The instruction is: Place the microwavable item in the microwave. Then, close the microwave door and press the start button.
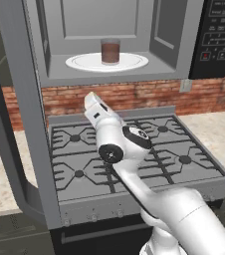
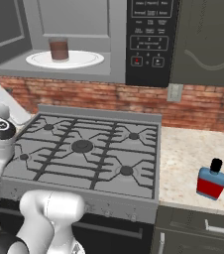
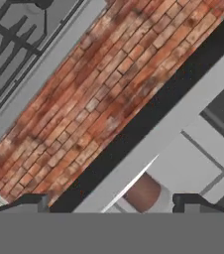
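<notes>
The microwavable item, a small clear glass (image 1: 110, 51) with dark brown contents, stands upright on the white turntable plate (image 1: 84, 63) inside the microwave (image 1: 119, 75). The same glass (image 2: 59, 49) stands left of the black keypad panel (image 2: 148, 39). The microwave door (image 1: 20, 109) is swung wide open on the left, out over the stove's left edge. My gripper (image 3: 111, 202) is open and holds nothing. It hangs below and in front of the microwave's opening, above the stove's back edge, and points forward at the brick wall. My white hand (image 1: 93, 104) rises over the back burners.
A gas stove (image 1: 149, 149) with black grates lies under the arm, with a brick wall (image 2: 99, 96) behind it. A blue-and-red bottle (image 2: 212, 179) with a black cap stands on the counter right of the stove. A wall outlet (image 2: 174, 92) sits beneath the upper cabinet.
</notes>
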Available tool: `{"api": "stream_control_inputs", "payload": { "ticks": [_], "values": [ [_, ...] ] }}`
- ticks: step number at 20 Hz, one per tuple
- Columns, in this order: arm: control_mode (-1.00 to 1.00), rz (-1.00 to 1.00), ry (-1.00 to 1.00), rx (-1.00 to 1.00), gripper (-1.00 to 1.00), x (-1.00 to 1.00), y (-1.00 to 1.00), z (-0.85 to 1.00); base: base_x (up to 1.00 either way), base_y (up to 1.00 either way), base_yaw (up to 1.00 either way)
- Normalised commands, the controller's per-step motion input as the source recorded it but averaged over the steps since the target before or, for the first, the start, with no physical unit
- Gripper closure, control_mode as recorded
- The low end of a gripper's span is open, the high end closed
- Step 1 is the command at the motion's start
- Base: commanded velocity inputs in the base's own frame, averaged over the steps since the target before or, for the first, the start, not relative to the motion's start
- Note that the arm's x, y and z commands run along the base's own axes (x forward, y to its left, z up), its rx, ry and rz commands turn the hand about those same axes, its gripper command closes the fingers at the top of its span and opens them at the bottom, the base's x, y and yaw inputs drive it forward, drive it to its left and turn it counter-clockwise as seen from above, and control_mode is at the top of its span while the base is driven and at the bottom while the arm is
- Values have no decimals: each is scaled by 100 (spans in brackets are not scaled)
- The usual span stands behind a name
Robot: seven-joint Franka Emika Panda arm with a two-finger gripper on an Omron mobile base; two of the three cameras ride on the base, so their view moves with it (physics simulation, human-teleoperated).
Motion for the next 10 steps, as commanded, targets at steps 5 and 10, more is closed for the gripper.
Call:
{"api": "stream_control_inputs", "payload": {
  "ticks": [5, 10],
  "values": [
    [-100, 0, -11, -37, -100, -28, 82, -60, 0, 0, 0],
    [-100, -1, -23, -31, -100, -32, 84, -23, 0, 0, 0]
  ]
}}
